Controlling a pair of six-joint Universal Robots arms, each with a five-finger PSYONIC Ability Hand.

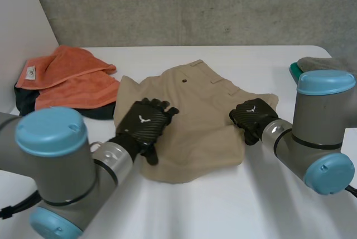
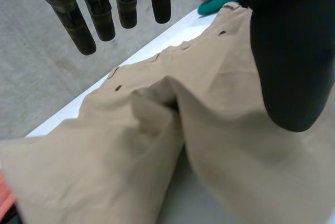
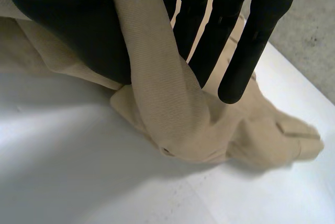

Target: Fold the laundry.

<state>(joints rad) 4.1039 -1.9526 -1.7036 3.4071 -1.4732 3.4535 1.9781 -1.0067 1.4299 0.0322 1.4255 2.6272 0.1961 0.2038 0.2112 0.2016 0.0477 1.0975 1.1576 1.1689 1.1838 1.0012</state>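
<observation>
Tan shorts point(image 1: 195, 110) lie spread on the white table point(image 1: 223, 205), waistband with belt loops toward the far side. My left hand point(image 1: 146, 122) hovers over their left part, open, its fingers point(image 2: 104, 9) straight above the tan cloth point(image 2: 131, 145) and holding nothing. My right hand point(image 1: 252, 117) is at the shorts' right edge. In the right wrist view its fingers point(image 3: 230, 35) and thumb pinch a raised fold of the tan cloth point(image 3: 162, 93), which is lifted slightly off the table.
An orange towel point(image 1: 70, 80) lies on a dark cloth at the far left of the table. A green and grey pile point(image 1: 312, 63) sits at the far right edge. A grey wall stands behind the table.
</observation>
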